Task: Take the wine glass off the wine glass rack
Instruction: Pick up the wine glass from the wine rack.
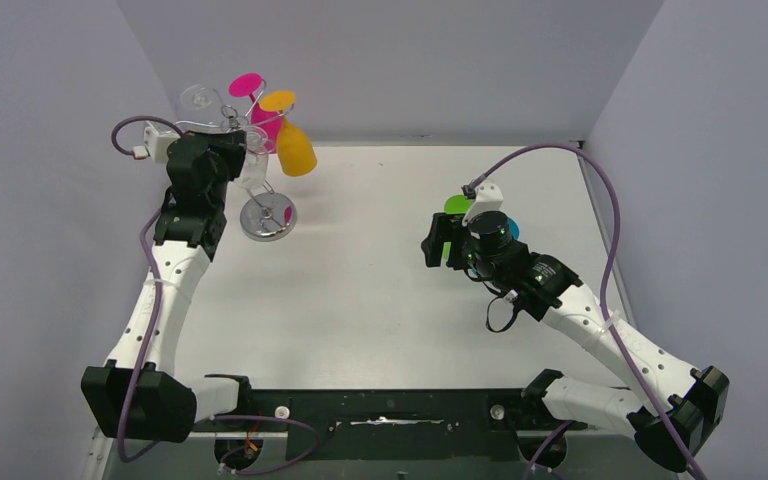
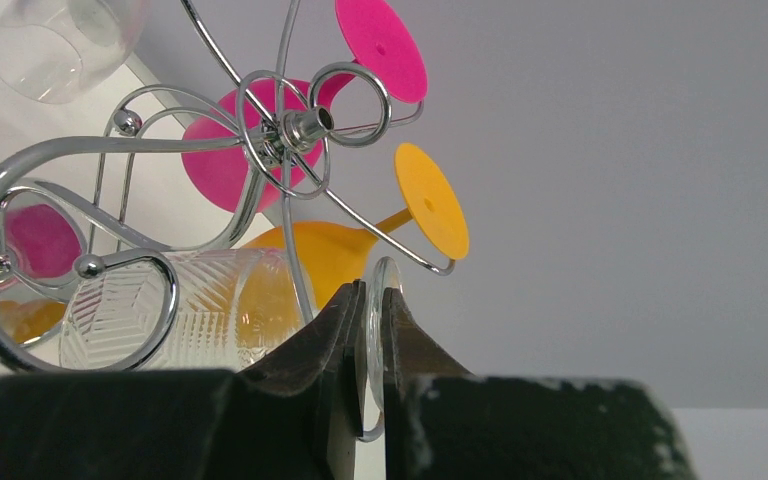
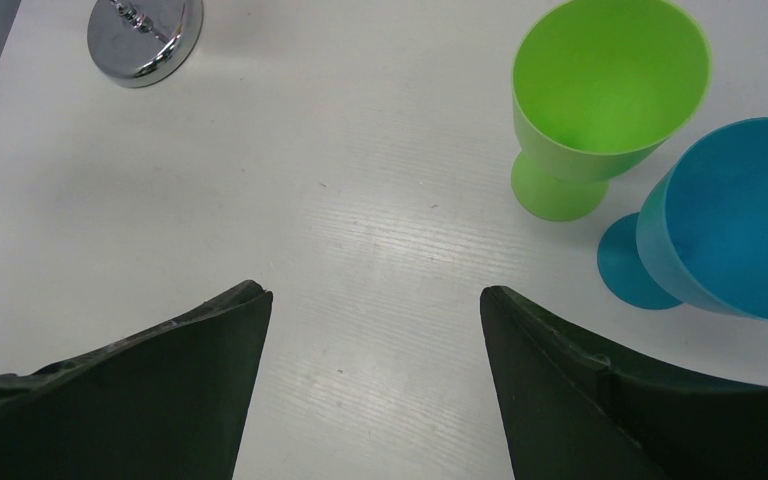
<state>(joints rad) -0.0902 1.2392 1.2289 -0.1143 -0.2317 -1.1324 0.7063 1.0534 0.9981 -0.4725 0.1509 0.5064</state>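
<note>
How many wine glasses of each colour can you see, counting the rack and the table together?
Pink glass: 1
Orange glass: 1
Clear: 2, the patterned clear glass and the plain clear glass
Green glass: 1
Blue glass: 1
Total: 6

The pink glass [image 1: 268,122] and orange glass [image 1: 297,150] crowd the wine glass rack [image 1: 267,216]; the table [image 1: 380,290] beside lies bare.

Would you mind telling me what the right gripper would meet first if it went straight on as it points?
Probably the bare table: the right gripper, jaws open, frames only tabletop, with the green cup and blue cup off to the side. Depth is unclear.
</note>
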